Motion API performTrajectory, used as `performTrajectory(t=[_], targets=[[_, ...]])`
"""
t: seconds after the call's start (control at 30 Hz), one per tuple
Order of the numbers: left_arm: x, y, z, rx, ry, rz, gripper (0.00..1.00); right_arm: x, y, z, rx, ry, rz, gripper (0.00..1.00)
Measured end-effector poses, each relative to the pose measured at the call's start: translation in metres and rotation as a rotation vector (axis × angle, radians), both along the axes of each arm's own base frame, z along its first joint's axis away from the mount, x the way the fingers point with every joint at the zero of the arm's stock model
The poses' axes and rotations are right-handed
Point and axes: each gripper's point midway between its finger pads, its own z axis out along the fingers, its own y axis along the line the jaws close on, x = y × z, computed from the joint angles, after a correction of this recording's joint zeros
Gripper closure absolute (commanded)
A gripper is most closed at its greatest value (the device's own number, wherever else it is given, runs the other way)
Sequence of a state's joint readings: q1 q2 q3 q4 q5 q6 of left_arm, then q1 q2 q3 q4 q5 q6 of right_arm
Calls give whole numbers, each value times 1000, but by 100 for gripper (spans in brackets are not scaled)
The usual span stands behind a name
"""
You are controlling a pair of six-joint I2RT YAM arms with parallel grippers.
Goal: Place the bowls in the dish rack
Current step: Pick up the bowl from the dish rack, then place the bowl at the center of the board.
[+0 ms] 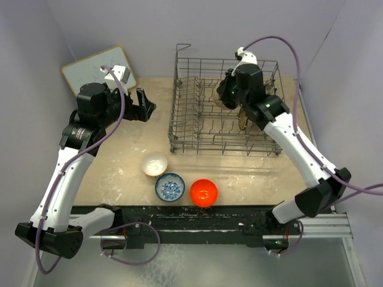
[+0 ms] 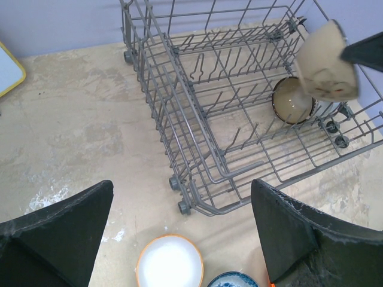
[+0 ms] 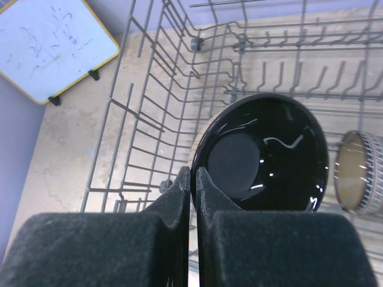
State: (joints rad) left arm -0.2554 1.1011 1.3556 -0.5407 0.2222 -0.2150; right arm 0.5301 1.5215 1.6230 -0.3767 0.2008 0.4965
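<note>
The grey wire dish rack stands at the back right. My right gripper hovers over its middle, shut on the rim of the glossy black bowl, which is beige outside. A brown-rimmed bowl stands on edge between the tines, also in the left wrist view. A white bowl with an orange rim, a blue-and-white patterned bowl and an orange-red bowl sit on the table in front of the rack. My left gripper is open and empty, left of the rack.
A white board with a yellow edge leans at the back left. The rack's loop handle rises at its far left corner. Purple walls close in on both sides. The table's front edge lies just beyond the three loose bowls.
</note>
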Motion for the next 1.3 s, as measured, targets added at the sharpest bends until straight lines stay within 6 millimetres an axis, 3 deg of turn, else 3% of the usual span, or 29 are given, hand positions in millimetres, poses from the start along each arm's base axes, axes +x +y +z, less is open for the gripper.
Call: performTrajectory(t=[0.1, 0.23, 0.37, 0.5, 0.6, 0.97, 1.1, 1.3], targets=[[0, 0, 0, 0, 1, -1, 1, -14, -19, 13, -25, -4, -47, 100], [1, -2, -1, -4, 5, -11, 1, -38, -41, 2, -87, 67, -84, 100], [1, -6, -3, -11, 16, -29, 1, -79, -56, -9, -130, 125, -56, 100], [2, -8, -4, -15, 24, -34, 1, -130, -59, 2, -109, 122, 45, 100], [2, -8, -2, -18, 21, -36, 1, -155, -60, 18, -74, 89, 112, 100], [0, -10, 1, -44, 30, -33, 1, -207, -39, 20, -30, 67, 420, 100], [-6, -8, 4, -57, 31, -25, 1, -211, -41, -4, -54, 107, 428, 100], [-18, -4, 17, -72, -4, -19, 1, -212, -51, -69, -138, 243, 388, 100]])
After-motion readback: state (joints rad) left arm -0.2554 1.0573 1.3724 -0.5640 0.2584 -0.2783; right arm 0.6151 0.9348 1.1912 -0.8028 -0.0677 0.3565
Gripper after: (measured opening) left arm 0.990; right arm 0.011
